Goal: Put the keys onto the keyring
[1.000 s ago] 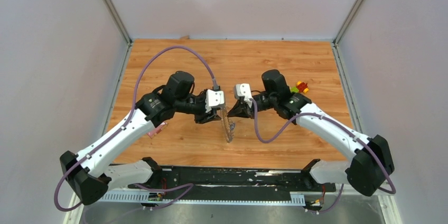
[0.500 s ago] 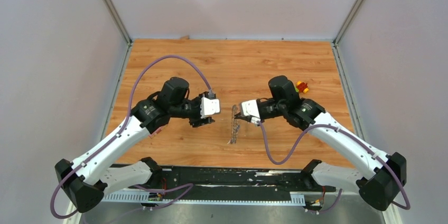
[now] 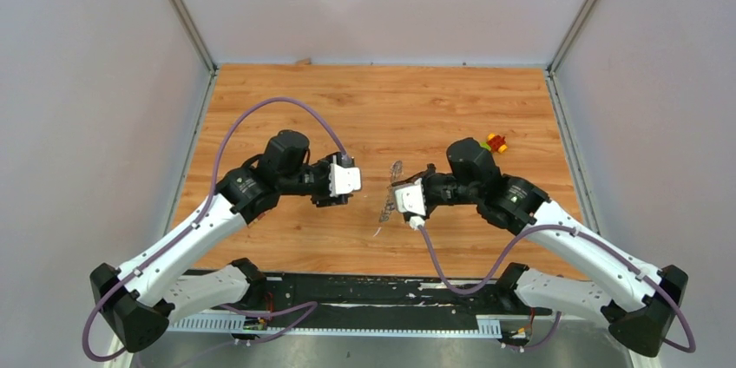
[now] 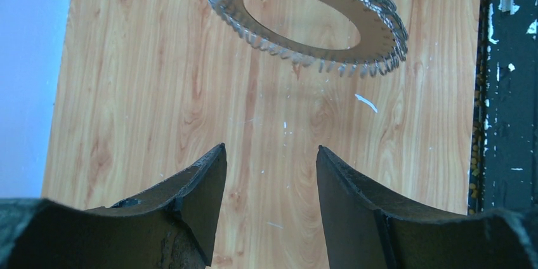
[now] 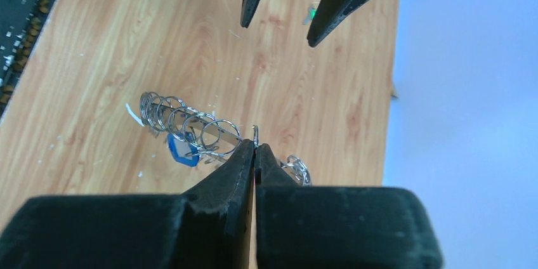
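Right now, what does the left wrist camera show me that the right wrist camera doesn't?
Only the left wrist: the keyring face-on, with its centre hole and its shadow on the wood below. Only the right wrist: the right claw shut on the ring's edge, the ring seen edge-on, and a blue key among its loops. Both: the keyring, the wooden table, and the left claw, open and empty.
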`<state>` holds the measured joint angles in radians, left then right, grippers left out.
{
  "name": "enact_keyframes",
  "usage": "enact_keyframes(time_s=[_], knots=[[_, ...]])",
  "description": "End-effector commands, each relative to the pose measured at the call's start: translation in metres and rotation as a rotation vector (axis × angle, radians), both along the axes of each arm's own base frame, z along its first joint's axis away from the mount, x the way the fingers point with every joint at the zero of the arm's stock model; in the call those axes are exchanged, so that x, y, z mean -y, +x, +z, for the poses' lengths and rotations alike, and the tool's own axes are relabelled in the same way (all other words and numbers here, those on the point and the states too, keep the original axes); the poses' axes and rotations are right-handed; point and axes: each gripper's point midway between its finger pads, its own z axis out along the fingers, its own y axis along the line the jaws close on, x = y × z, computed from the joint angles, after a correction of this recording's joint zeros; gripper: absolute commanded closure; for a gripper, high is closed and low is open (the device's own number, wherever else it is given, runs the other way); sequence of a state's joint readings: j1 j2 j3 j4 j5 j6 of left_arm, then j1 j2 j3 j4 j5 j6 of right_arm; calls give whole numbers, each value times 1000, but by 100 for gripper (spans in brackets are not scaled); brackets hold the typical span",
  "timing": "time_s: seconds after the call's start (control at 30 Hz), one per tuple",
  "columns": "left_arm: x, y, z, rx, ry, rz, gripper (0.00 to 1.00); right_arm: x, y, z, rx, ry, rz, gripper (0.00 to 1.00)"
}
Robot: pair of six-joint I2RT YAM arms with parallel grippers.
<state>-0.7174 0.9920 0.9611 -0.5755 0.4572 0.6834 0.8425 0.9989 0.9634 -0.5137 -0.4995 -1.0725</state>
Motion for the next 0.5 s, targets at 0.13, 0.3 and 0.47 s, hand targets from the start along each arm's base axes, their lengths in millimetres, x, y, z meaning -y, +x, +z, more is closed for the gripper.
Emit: enact_keyframes(time_s=[0.13,0.3,0.47], knots=[[5,16,3,58,-11,18,39,5,2,26,197,55,3,100],[1,23,1,82,-6,56,38,7,-5,25,228,62,36,100],[-2,27,-4,95,5,82,38,8,-10,27,243,75,53,100]])
